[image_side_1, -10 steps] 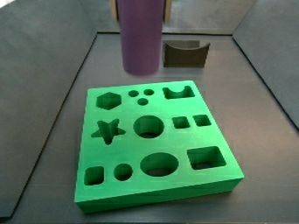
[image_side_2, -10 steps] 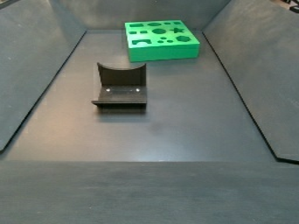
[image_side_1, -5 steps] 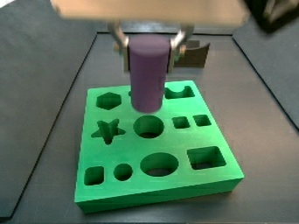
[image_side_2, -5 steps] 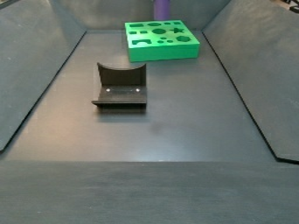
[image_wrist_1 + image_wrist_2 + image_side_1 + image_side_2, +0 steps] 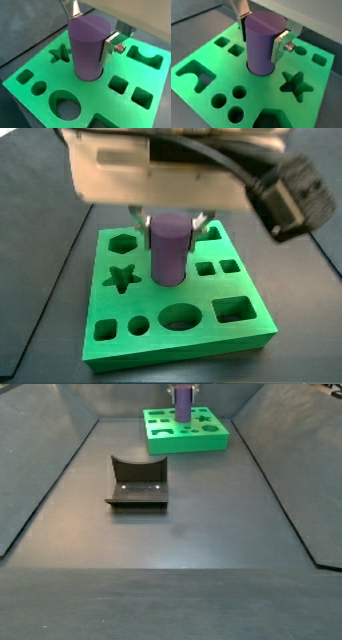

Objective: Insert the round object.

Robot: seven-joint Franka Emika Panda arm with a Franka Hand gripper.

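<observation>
Clearly the gripper [image 5: 92, 31] jaws pinch the round object [image 5: 88, 47], upright over the green board [image 5: 37, 72].

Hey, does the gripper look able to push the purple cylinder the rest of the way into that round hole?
Probably yes. The gripper holds the purple cylinder upright, its lower end already in the green board's round hole, and nothing shows in the way.

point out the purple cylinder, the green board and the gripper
purple cylinder [image 5: 88, 50], a wrist view, middle of its smooth side wall.
green board [image 5: 201, 333], a side view, bare top surface near the front edge.
gripper [image 5: 260, 31], a wrist view, midway between its fingertips, clamped on the cylinder over the board.
</observation>
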